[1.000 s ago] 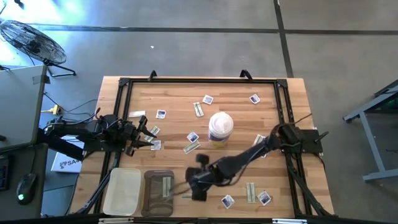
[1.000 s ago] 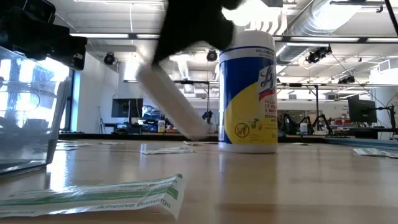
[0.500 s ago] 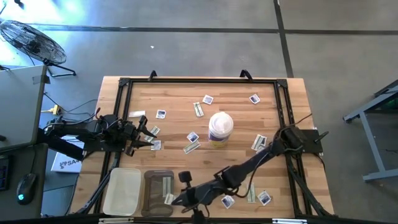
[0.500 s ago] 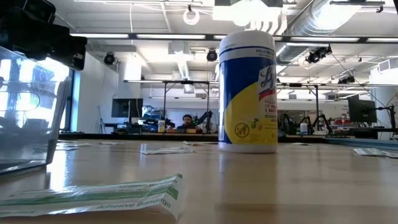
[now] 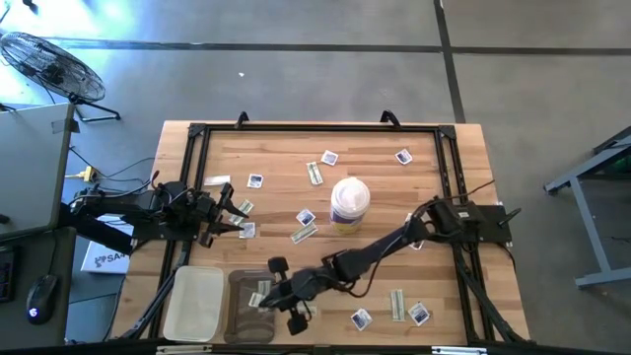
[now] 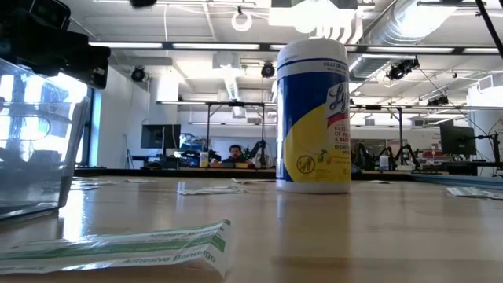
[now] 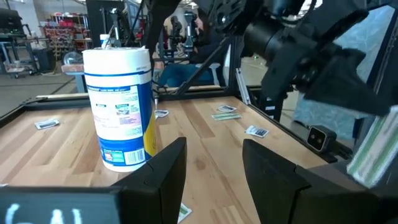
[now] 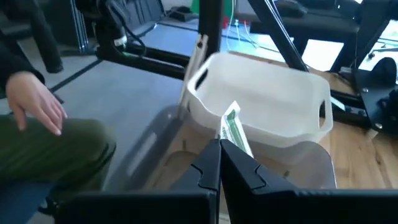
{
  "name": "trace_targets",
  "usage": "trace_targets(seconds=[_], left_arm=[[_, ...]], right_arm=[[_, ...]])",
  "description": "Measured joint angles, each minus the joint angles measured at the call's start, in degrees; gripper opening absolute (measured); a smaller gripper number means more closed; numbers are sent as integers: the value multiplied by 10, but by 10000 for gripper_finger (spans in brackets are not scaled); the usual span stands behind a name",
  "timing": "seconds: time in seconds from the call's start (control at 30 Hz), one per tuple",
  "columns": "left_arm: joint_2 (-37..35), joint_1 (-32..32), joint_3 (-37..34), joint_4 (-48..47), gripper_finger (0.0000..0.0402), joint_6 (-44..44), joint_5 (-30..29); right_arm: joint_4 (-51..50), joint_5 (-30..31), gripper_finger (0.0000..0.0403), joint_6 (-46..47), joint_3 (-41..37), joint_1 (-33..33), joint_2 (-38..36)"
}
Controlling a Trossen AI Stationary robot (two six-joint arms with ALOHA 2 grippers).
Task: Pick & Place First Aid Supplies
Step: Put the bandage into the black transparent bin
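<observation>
— Swinging back from the table's front edge, the right gripper (image 5: pixel 264 299) is now hanging over the dark bin (image 5: pixel 240 314).
— And gripping?
— Pinching a green-white bandage strip (image 8: pixel 234 132) tight. The left gripper (image 5: pixel 235 216) is waiting, fingers spread, empty.

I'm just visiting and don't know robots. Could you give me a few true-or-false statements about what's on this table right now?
1. The right gripper pinches a green-white strip packet. True.
2. That strip is held over the clear bin. True.
3. The canister lies on its side. False: it stands upright.
4. The white bin sits at the table's far edge. False: it sits at the near edge, beside the clear bin.
5. The left gripper holds a packet. False: it is open and empty.
</observation>
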Motion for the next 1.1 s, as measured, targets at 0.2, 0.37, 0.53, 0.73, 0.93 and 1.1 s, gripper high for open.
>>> trace_targets(seconds=[0.2, 0.37, 0.53, 0.73, 0.93, 1.1], left_arm=[[0, 0, 0, 0, 154, 0, -5], [0, 0, 0, -1, 154, 0, -5], [0, 0, 0, -1, 154, 0, -5], [0, 0, 0, -1, 154, 0, -6], [0, 0, 0, -1, 154, 0, -6], [0, 0, 0, -1, 154, 0, -6]], right_arm=[[-25, -11, 0, 0, 0, -21, 14], [-31, -28, 0, 4, 0, -29, 27], [-52, -27, 0, 1, -1, -29, 30], [-37, -55, 2, 0, 0, -28, 30], [-49, -52, 59, -7, 0, -28, 29], [-62, -53, 107, -14, 0, -22, 7]])
